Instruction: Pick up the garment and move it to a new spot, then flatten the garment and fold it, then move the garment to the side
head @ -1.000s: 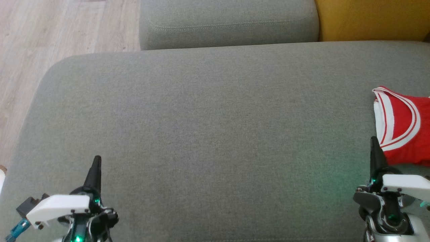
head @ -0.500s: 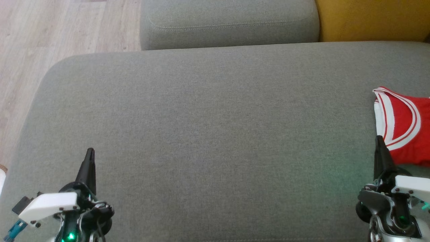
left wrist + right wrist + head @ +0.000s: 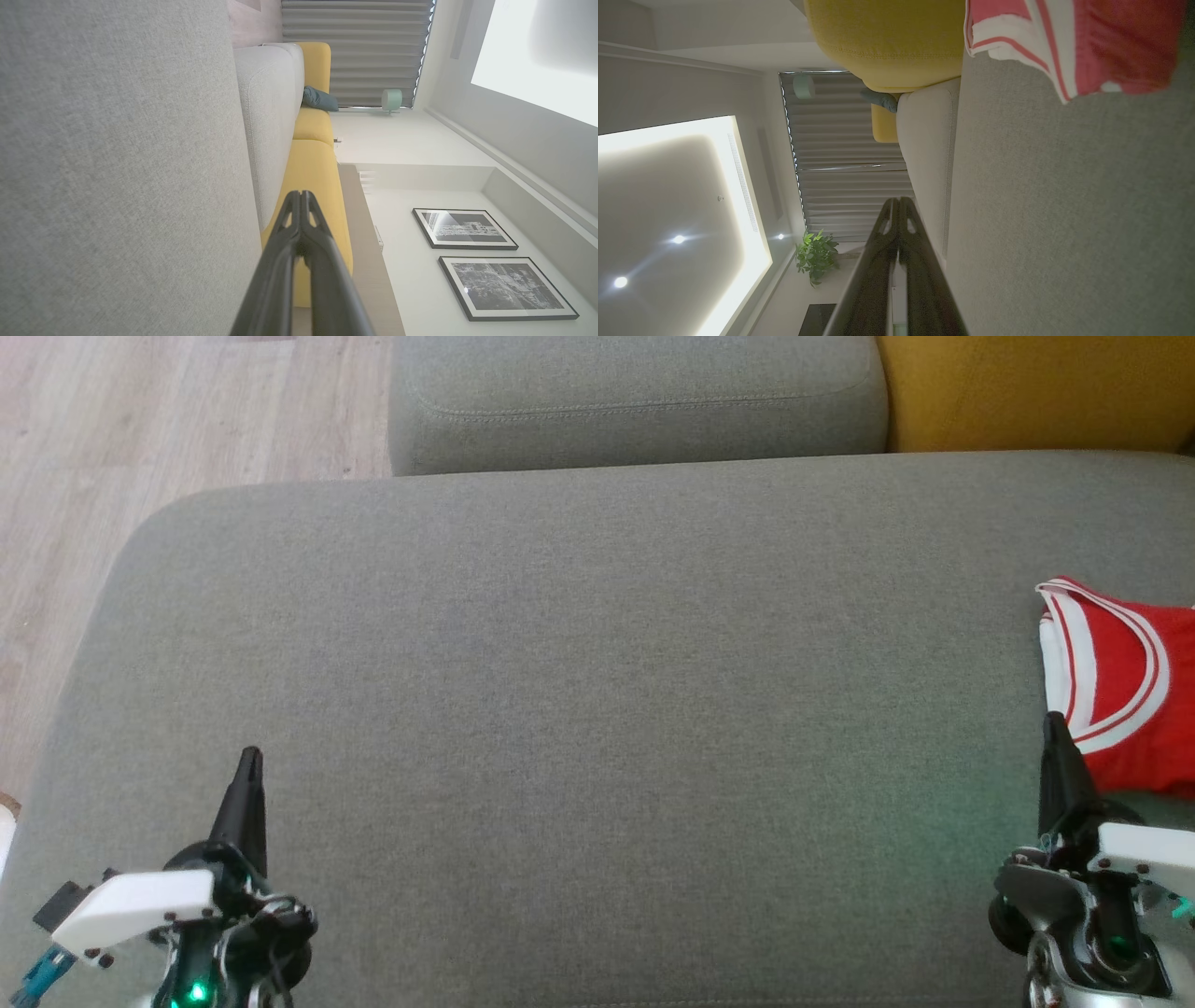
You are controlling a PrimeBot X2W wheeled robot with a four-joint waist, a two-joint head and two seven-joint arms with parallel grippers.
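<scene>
The garment (image 3: 1125,686) (red with white trim) lies at the right edge of the grey cushion (image 3: 579,691).

Right gripper (image 3: 1054,721): fingers pressed together and empty. The tip is at the garment's near edge; contact cannot be told.

Left gripper (image 3: 249,758): fingers pressed together and empty. It is over the cushion's near left part, well apart from the garment.

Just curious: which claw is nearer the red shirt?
The right gripper: its tip is beside the red garment, while the left gripper is far across the cushion.
</scene>
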